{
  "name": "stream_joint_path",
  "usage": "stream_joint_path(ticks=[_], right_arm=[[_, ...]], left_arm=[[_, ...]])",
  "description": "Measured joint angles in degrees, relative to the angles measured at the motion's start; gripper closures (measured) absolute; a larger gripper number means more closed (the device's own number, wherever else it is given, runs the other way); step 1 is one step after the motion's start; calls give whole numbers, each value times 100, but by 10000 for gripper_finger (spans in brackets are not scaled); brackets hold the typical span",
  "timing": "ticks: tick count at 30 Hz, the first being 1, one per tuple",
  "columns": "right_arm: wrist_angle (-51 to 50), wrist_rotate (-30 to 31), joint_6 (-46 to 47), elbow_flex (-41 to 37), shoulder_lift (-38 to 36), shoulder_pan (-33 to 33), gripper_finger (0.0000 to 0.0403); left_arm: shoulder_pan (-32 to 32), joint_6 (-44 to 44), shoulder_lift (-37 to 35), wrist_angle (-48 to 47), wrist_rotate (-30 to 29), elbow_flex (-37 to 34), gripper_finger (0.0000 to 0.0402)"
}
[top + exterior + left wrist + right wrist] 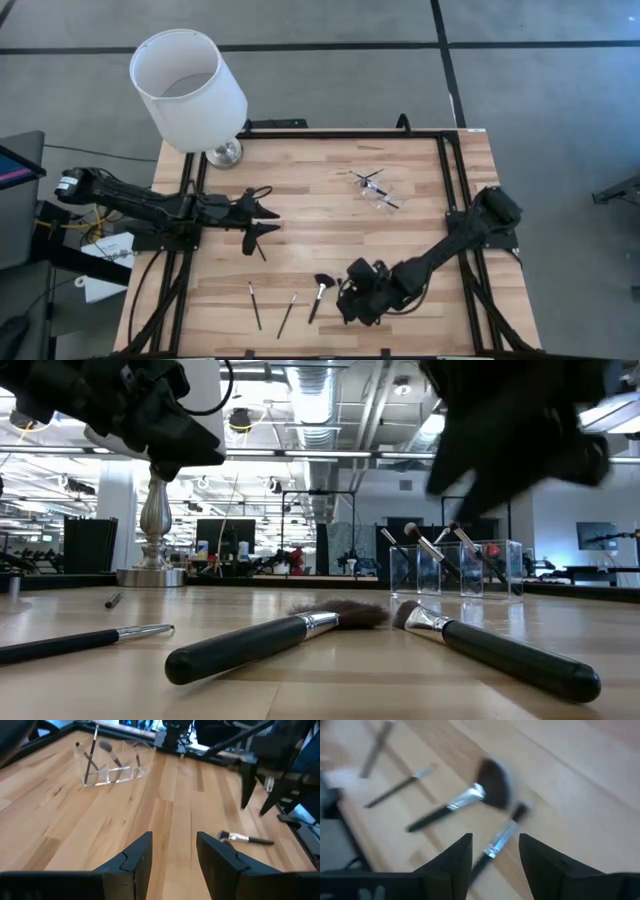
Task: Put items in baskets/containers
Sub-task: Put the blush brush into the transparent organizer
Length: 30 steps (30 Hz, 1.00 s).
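Several slim black-handled brushes lie flat near the table's near edge: two thin ones (pixel 254 304) (pixel 288 314) and a fluffy-headed one (pixel 320 293). A further brush (pixel 496 844) lies beside the fluffy head (pixel 492 779). My right gripper (pixel 495 842) hangs open over that brush, one finger on either side, apart from it (pixel 350 296). The clear container (pixel 376 189) stands toward the far right with several brushes leaning in it (pixel 112 762). My left gripper (pixel 266 221) is open at mid-left, above bare wood (pixel 172 842).
A white lampshade on a silver lamp base (pixel 188 85) stands at the far left corner. One short dark brush (pixel 261 250) lies just near of my left gripper. A black frame (pixel 445 170) runs along the table's sides. Bare wood lies between the container and the near brushes.
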Motion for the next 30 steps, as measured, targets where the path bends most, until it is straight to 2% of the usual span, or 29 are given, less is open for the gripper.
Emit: stream_joint_path(ticks=[4, 9, 18, 21, 26, 30], right_arm=[[112, -49, 479, 0, 457, 60, 254], [217, 67, 127, 74, 885, 34, 253], [554, 230, 236, 138, 1326, -152, 270], [623, 256, 236, 144, 1377, -139, 294], [640, 348, 191, 133, 1340, -99, 384], [394, 397, 115, 149, 1345, -101, 377]], left_arm=[[2, 0, 82, 151, -43, 0, 252], [2, -2, 94, 277, -43, 2, 252], [2, 0, 90, 455, -43, 2, 252], [2, 0, 90, 461, -43, 2, 252], [2, 25, 90, 489, -43, 2, 252], [2, 164, 90, 492, -43, 2, 252]])
